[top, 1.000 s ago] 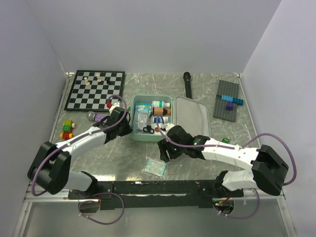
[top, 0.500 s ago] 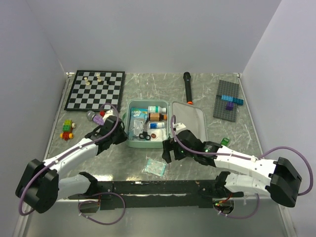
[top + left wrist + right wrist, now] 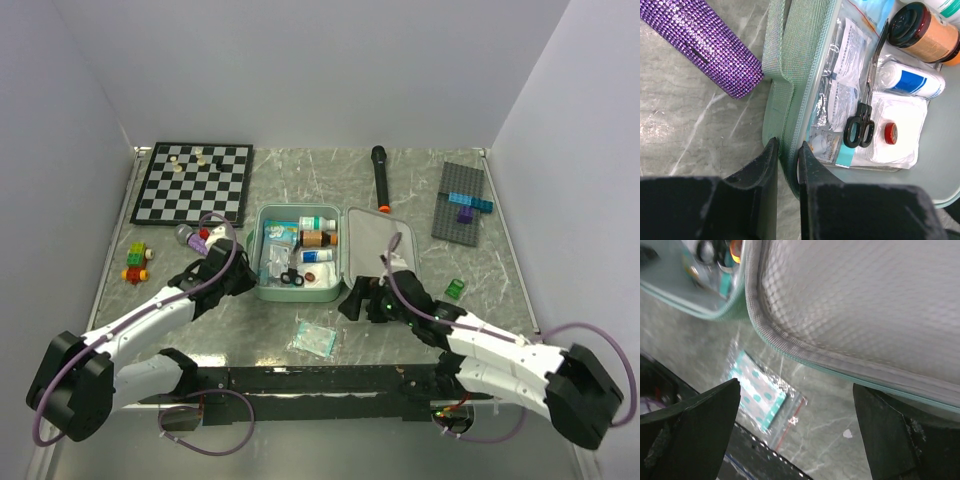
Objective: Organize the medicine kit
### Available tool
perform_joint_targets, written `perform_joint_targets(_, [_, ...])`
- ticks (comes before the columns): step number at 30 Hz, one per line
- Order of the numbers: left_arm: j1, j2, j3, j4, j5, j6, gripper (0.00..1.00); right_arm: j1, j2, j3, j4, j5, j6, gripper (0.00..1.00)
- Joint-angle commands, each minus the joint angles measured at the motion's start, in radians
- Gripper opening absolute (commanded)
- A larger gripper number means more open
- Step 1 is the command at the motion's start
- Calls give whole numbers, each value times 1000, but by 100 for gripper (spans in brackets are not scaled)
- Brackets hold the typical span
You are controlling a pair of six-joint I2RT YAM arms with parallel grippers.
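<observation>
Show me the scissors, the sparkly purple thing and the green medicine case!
scissors [image 3: 863, 112]: left wrist view, where the black handles meet.
sparkly purple tube [image 3: 705, 40]: left wrist view, on the middle of its body.
medicine kit [image 3: 790, 60]: left wrist view, on its green side wall.

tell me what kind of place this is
Probably a robot test cell in a lab, not a home: plain white walls box in a grey marble-patterned table, and unrelated props share it, a black-and-white chessboard, an open mint-green zip medicine kit and a grey brick baseplate.
</observation>
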Motion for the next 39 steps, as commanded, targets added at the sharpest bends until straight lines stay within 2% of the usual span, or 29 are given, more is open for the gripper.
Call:
perform_joint_targets(1, [-10,9,-54,-80,66,-2,1,-35,-109,-34,192,119,84,100])
perform_joint_targets(7, [-16,41,-54,-69,85,9,1,-47,-98,13,249,256,21,100])
perform_joint_targets(12, [-25,41,-56,-71,79,9,1,-58,-73,61,286,304,-12,100])
perform_joint_targets(19, [-43,52,-59,-69,65,9,1,-59,-143,-2,490,363,-55,100])
perform_joint_targets(28, [-56,61,-54,-68,60,7,1,-61,-77,177,375,393,-284,100])
perform_joint_targets(31, [-57,49,-54,-60,68,5,1,-64,-61,251,318,361,-368,100])
perform_joint_targets(35, [-57,9,-44,-48,82,4,1,-81,-12,384,218,310,-397,100])
perform_joint_targets(37, [-57,-28,-24,-62,66,7,4,-102,11,424,175,279,-384,100])
perform_joint_targets(39, [-56,-65,-2,-77,51,9,13,-127,31,454,140,241,-364,100])
